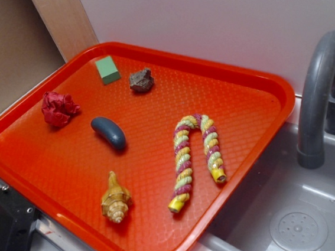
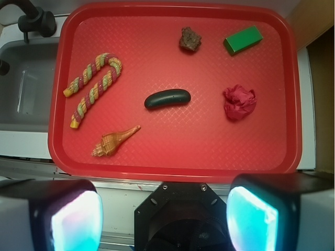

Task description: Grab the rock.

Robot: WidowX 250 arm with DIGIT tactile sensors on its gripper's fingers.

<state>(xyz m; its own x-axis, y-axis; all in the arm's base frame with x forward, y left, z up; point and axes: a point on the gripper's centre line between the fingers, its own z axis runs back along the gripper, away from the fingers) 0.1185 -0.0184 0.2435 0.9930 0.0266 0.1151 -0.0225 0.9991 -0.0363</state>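
The rock (image 1: 142, 80) (image 2: 190, 39) is a small rough grey-brown stone lying on the red tray (image 1: 231, 107) (image 2: 157, 68), near its far side and beside a green cube (image 1: 108, 69) (image 2: 243, 40). In the wrist view my gripper (image 2: 165, 217) hangs high above the tray's near edge, far from the rock. Its two fingers (image 2: 76, 219) with glowing pads stand wide apart, open, with nothing between them. The exterior view does not show the gripper's fingers.
Also on the tray: a crumpled red paper ball (image 1: 59, 108) (image 2: 239, 102), a dark blue bean shape (image 1: 109, 132) (image 2: 167, 98), a seashell (image 1: 115, 199) (image 2: 114, 141) and a twisted rope cane (image 1: 195, 158) (image 2: 93, 86). A grey sink (image 1: 295, 220) (image 2: 23, 89) with a faucet (image 1: 322, 99) adjoins the tray.
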